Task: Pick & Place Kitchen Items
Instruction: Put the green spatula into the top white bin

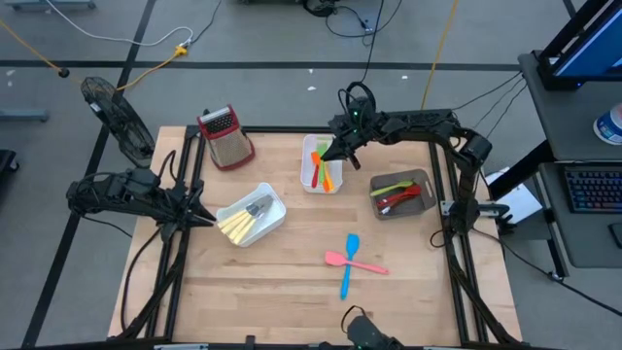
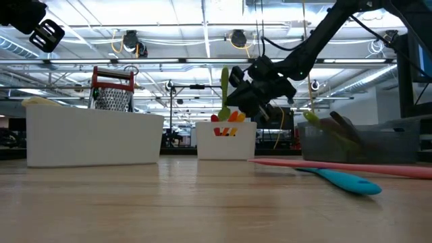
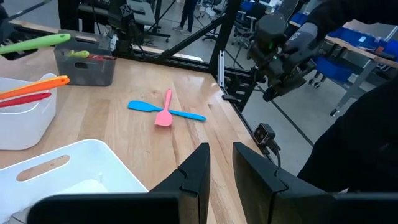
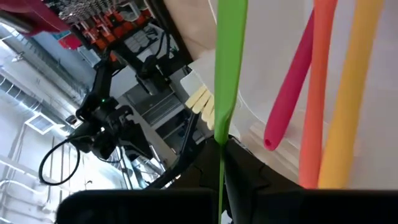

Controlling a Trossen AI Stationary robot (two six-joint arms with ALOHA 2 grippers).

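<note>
One slim green utensil point(image 4: 230, 68) (flat, glossy) pinched upright in right gripper point(image 4: 222, 149); left gripper point(image 3: 221, 163) slightly parted.

Count taken from the views available. Three bins stood on the table: one white bin point(image 1: 255, 216) at the left, one narrow white bin point(image 1: 319, 163) at the centre, one grey bin point(image 1: 402, 194) at the right. One box grater point(image 1: 225, 135) was present. Two utensils lay loose on the table: one blue spatula point(image 1: 348, 262) and one pink spatula point(image 1: 355, 262). One green utensil point(image 4: 230, 68) was clamped in the right gripper point(image 1: 333, 152). Utensils inside the bins overlapped and could not be counted reliably.
</note>
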